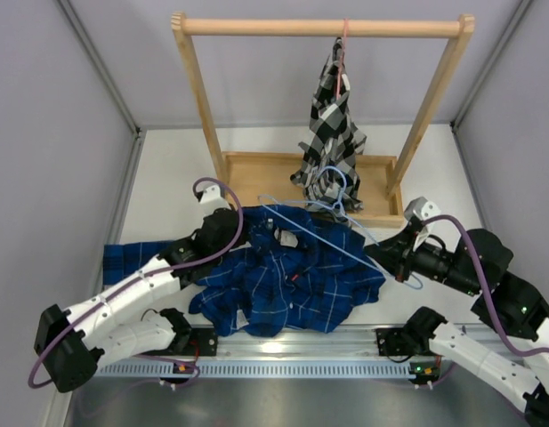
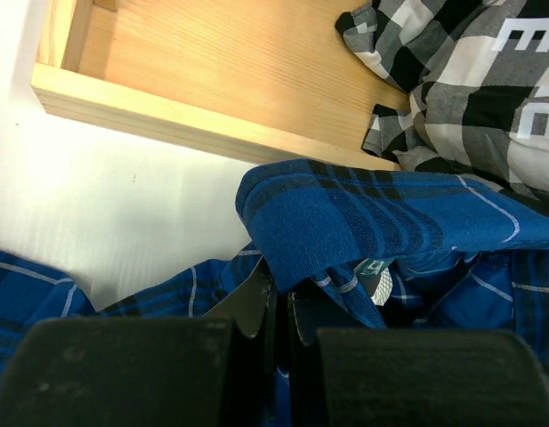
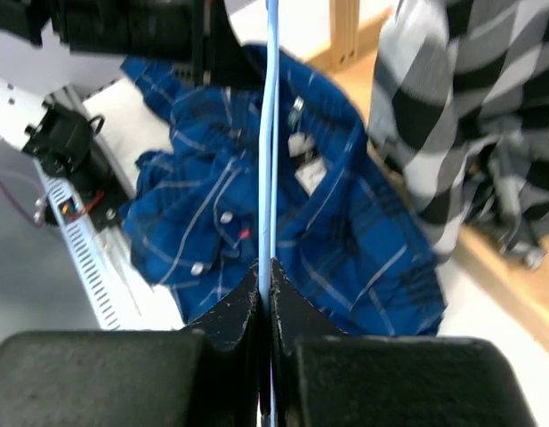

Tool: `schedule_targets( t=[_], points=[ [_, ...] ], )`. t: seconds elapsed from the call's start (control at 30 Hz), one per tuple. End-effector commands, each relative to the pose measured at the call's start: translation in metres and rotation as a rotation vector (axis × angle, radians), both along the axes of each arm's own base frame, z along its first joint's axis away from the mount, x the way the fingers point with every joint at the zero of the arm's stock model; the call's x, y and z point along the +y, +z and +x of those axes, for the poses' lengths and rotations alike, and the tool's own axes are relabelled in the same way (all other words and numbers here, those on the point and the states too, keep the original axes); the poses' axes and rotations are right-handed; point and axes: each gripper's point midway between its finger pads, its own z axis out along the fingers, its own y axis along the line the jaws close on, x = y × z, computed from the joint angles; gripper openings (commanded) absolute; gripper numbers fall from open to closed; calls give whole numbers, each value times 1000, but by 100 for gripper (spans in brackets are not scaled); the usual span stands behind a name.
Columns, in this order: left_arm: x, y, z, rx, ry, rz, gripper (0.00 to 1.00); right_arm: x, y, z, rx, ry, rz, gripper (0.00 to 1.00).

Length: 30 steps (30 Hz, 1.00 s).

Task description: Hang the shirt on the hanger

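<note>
White tabletop [image 1: 167, 178] carried the shirt [image 1: 292, 276], crumpled just beyond the arm bases. From overhead the grips were unclear. The left wrist view showed the left gripper [image 2: 281, 307] pinched shut on a shirt fold. The right wrist view showed the right gripper [image 3: 265, 283] clamped on the hanger [image 3: 270, 133] wire above the shirt. Behind, a checked shirt [image 1: 332, 124] hung from the wooden rack [image 1: 318, 27].

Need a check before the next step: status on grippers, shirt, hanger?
Left gripper shut on shirt. Right gripper shut on hanger wire. Hanger lies over shirt, not in it. Checked shirt hangs close behind.
</note>
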Motion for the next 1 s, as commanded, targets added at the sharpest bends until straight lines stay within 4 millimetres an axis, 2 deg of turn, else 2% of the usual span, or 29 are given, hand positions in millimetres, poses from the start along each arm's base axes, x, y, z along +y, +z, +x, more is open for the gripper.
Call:
schedule_targets(
  t=[0.0,0.07,0.1,0.2,0.37,0.6,0.67,0.7,0.73,0.77,0.8,0.83,0.87,0.93,0.97],
  points=[
    [-4,20,6,-36,-26,-31,0,-7,-24,-18,112,17,-20,0],
    [-6,24,6,-39,-40,-34,0,-6,-27,-33,132,82,-25,0],
    [-7,26,5,-44,-50,-37,0,-7,-27,-33,134,78,-26,0],
    [-13,34,1,-49,-88,-68,0,-12,-32,-30,159,33,-31,0],
    [-25,54,-5,-92,-174,-123,0,-6,-49,-26,215,34,-54,0],
    [-60,75,-36,-85,-428,-222,0,14,-58,-12,220,65,-47,0],
    [-68,85,-43,-102,-506,-222,0,28,-50,-15,214,134,-8,0],
    [-74,83,-49,-82,-560,-217,0,33,-51,-16,216,166,5,0],
    [-84,88,-62,-63,-661,-229,0,43,-40,-22,191,236,43,0],
    [-92,108,-69,-84,-722,-236,0,49,-40,-22,201,263,51,0],
    [-98,108,-74,-74,-776,-195,0,53,-39,-24,202,290,62,0],
    [-97,102,-86,-22,-811,-140,0,57,-36,-27,202,323,80,0],
    [-102,123,-92,-89,-827,-76,0,65,-28,-33,196,388,110,0],
    [-90,128,-93,-108,-759,43,0,72,-24,-42,202,478,125,0],
    [-92,135,-100,-127,-783,64,0,74,-21,-43,182,505,131,0]
  ],
)
